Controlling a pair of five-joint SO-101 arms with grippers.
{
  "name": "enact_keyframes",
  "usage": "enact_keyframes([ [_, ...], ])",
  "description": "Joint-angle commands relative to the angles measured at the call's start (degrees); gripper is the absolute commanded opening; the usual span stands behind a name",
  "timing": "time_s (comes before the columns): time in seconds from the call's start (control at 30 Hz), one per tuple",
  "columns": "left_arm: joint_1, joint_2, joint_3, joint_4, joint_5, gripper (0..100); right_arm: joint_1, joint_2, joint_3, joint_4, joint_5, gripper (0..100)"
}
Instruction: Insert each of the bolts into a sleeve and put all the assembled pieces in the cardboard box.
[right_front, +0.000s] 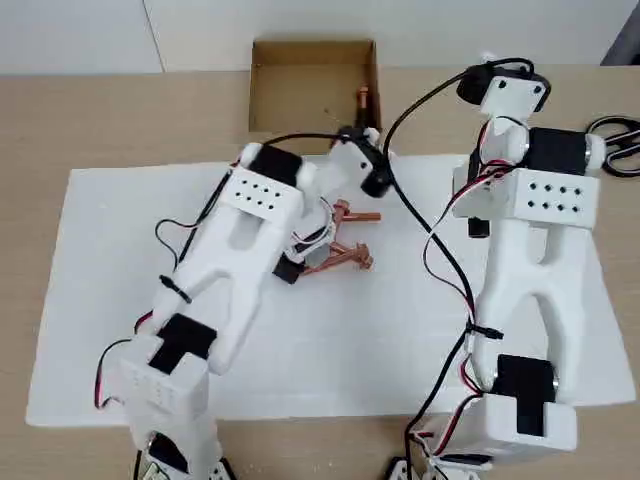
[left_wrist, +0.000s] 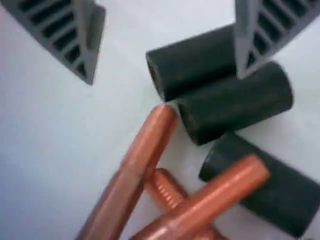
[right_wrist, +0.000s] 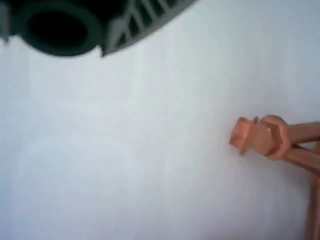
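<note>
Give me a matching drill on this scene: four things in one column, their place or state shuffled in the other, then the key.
Things
1. cardboard box
2. scissors
3. left gripper
4. dark sleeve

Places and states
a. gripped, up off the white mat
b. open over black sleeves and copper bolts
c. on bare table beside the right arm
d. on the table past the mat's far edge

Pairs: 1-d, 2-c, 3-b, 4-a
</note>
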Motion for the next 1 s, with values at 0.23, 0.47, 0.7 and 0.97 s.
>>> enact_keyframes([
  [0.23,6.15,3.78,-3.21,-2.37,-1.23,18,0.31,-2.86,-2.81,-0.22,-0.35,0.4],
  [0.47,6.59,5.8,-3.21,-6.86,-1.23,18,0.4,-2.86,-2.81,-0.22,-0.18,0.4],
  [0.7,6.68,8.7,-3.21,-8.44,-1.23,18,0.4,-2.86,-2.81,-0.22,-0.26,0.4],
  [0.97,6.68,10.9,-3.21,-9.14,-1.14,18,0.4,-2.86,-2.73,-0.22,-0.35,0.4],
])
